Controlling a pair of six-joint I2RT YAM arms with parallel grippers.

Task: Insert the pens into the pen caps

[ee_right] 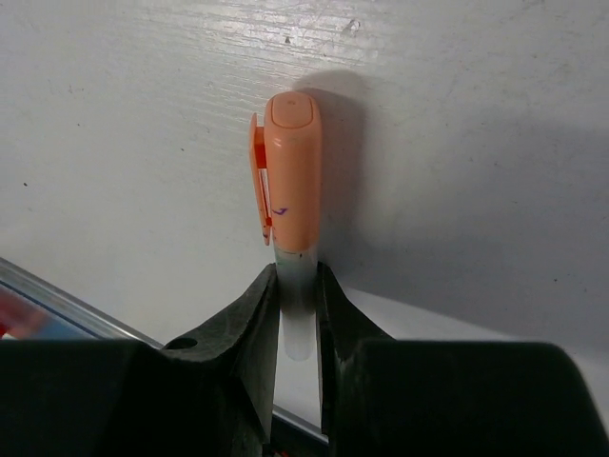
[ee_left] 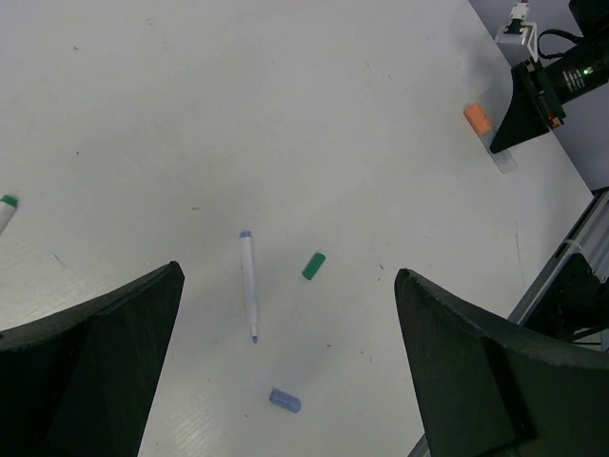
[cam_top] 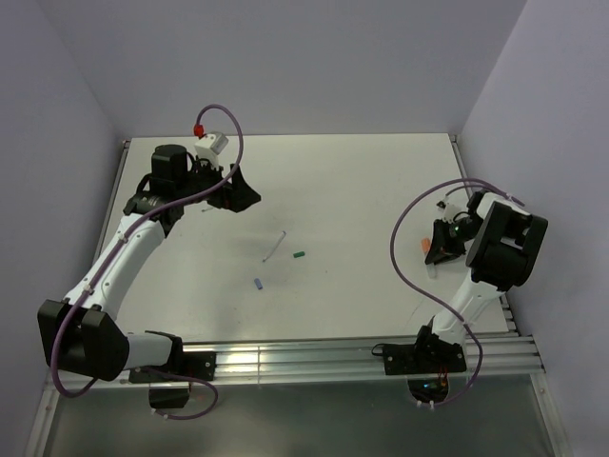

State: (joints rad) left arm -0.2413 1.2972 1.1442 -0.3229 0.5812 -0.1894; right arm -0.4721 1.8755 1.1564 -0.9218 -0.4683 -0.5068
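Three pens (ee_left: 248, 284) (ee_left: 6, 205) (ee_left: 481, 122), two loose caps: green cap (ee_left: 313, 266), blue cap (ee_left: 284, 400).

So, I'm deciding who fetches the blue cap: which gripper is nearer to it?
Left. The left gripper hangs open above and beyond the blue cap; the right gripper, shut on the orange-ended pen, sits far off to the cap's right.

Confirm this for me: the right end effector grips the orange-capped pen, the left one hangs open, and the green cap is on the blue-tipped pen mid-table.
Wrong on the cap. The left wrist view shows the green cap lying loose beside the blue-tipped pen, not touching it. The rest stands: the right end effector grips the orange-capped pen and the left end effector is open.
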